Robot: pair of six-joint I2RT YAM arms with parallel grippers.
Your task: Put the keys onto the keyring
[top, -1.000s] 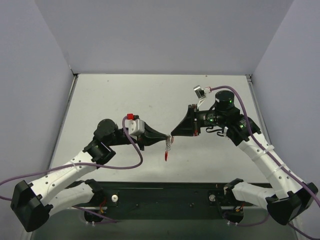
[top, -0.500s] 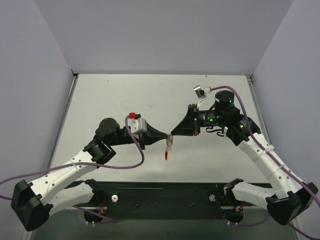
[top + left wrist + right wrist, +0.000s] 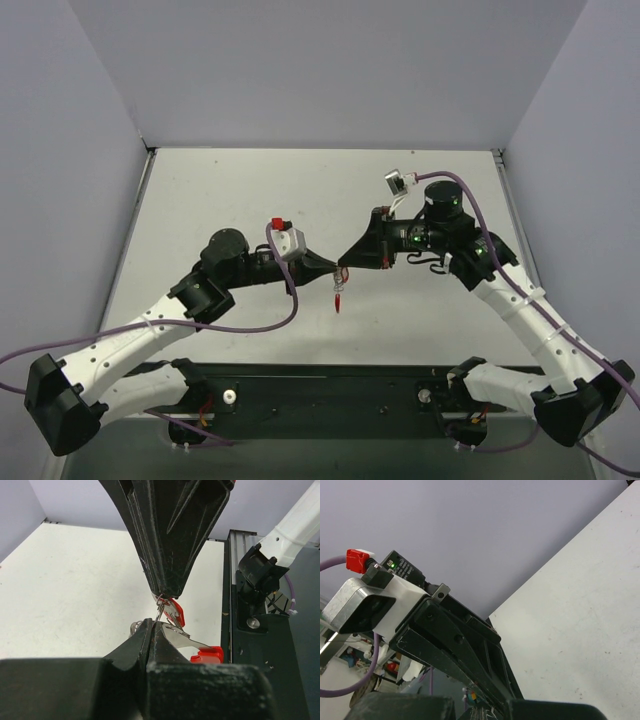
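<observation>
The left claw (image 3: 152, 626) is being held closed, and the keys (image 3: 181, 638) are being pinched at its tips. The silver blade is slanting out from just beside one finger, and the red oblong tag is hanging at its lower end, below and to one side of that claw. The right claw (image 3: 167, 594) is likewise being held closed, and the keyring (image 3: 176, 614) is being gripped at its tips, with the red curved loop dangling directly beneath them. Both claws are being held tip to tip above the counter (image 3: 65, 580). The loop is hanging in the small gap between the two points, just beside the key's blade; whether loop and blade are touching cannot be told.

The exact spots being pinched are being hidden by the black fingers. A scrap of silver metal is showing on the far side of the left claw's tip, but what it belongs to cannot be made out. From the top camera, only a red sliver, a little silvery tangle and the red loop are being shown below the meeting tips. In the right wrist view, that claw's own fingers are being cut off by the bottom edge, and the key things are being almost wholly covered by the left claw's body.
</observation>
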